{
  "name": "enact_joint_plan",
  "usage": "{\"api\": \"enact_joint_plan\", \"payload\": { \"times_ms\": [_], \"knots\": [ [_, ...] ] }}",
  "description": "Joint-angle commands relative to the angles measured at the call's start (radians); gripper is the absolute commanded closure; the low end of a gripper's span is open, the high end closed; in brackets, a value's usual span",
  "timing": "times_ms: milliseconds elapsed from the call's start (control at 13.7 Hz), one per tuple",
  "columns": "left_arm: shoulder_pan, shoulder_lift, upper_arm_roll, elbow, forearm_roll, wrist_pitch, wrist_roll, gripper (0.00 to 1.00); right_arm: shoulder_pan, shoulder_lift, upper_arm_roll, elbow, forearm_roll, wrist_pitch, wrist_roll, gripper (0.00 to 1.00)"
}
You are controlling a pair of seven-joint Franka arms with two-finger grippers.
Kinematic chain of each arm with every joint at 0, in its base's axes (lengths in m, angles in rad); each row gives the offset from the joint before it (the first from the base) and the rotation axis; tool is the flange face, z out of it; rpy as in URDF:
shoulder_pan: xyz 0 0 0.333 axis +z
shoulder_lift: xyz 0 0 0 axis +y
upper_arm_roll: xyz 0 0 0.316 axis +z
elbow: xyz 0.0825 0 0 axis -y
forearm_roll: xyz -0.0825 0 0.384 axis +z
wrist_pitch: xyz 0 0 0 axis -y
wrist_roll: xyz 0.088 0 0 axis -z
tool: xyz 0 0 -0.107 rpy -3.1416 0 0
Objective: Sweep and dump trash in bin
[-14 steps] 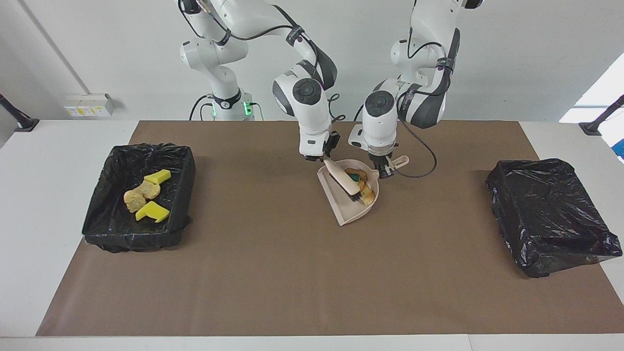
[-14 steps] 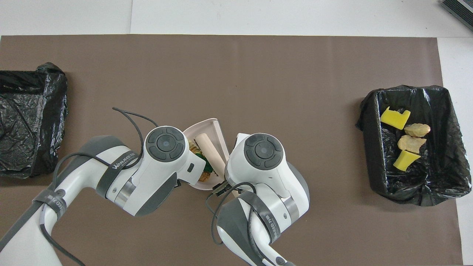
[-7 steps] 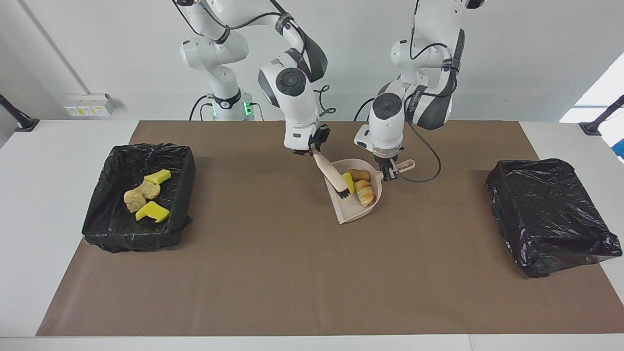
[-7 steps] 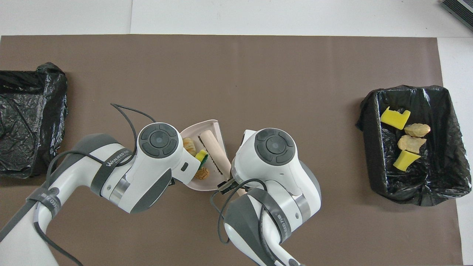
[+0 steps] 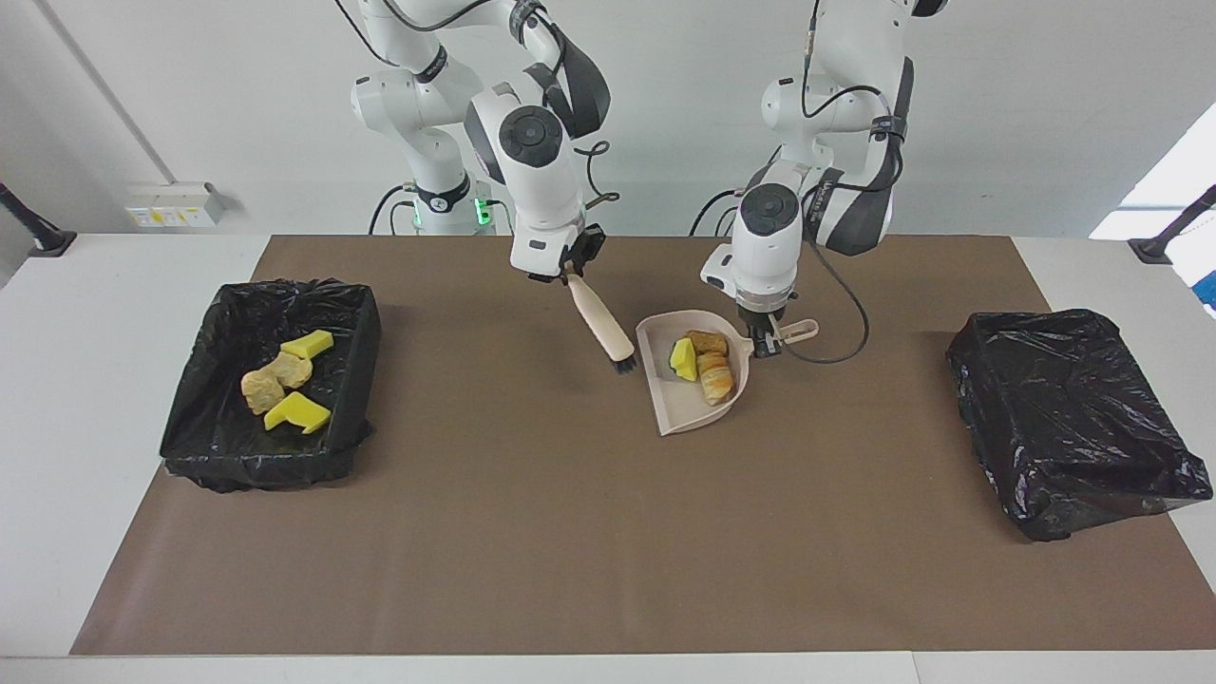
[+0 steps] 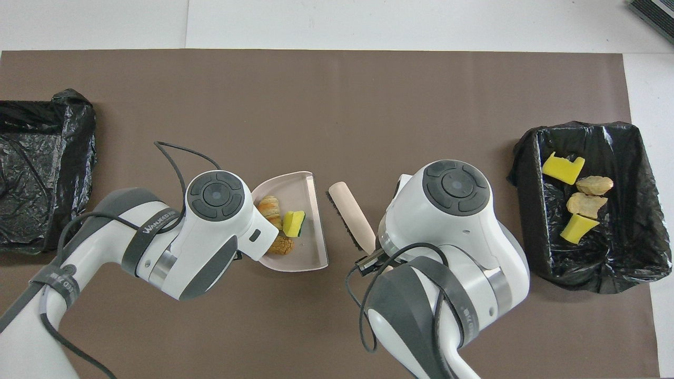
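Brown matting (image 5: 532,532) covers the white table (image 5: 85,456), and I've got both arms out over its middle. My left claw (image 5: 764,344) is clenched on the handle of the dustpan (image 5: 676,410), which sits on the mat, handle toward the robots. In the pan I see trash: a yellow green-backed sponge piece (image 5: 682,357) and two bread lumps (image 5: 714,376) just beside it, the three bunched at the handle end. From overhead the pan (image 6: 308,252) shows the same three scraps (image 6: 294,223), partly under the left wrist.

My right claw (image 5: 570,275) is clenched on the brush (image 5: 602,323), holding it tilted in the air, black bristles down, over bare mat beside the pan's rim toward the right arm's end. Brush and pan are apart.

At the right arm's end, a black-lined bin (image 5: 199,446) holds more trash (image 5: 283,380): two yellow sponge pieces and two tan lumps, close together. At the left arm's end sits a second black-lined bin (image 5: 1073,427); I can't make out anything inside it.
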Motion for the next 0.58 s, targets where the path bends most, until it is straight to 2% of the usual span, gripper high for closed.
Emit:
{"api": "enact_joint_plan", "payload": {
  "times_ms": [0,219,510],
  "knots": [
    [-0.001,-0.100,0.096,-0.019,-0.062,-0.003,0.164,1.00,-0.015,-0.030,0.000,0.029,-0.050,-0.061,0.091,1.00],
    [-0.005,-0.159,0.252,-0.011,-0.121,-0.029,0.331,1.00,-0.002,-0.051,0.012,0.008,-0.046,-0.038,0.237,1.00],
    [-0.041,-0.166,0.499,0.065,-0.169,-0.098,0.531,1.00,0.063,-0.073,0.014,-0.058,-0.030,0.051,0.356,1.00]
  ]
}}
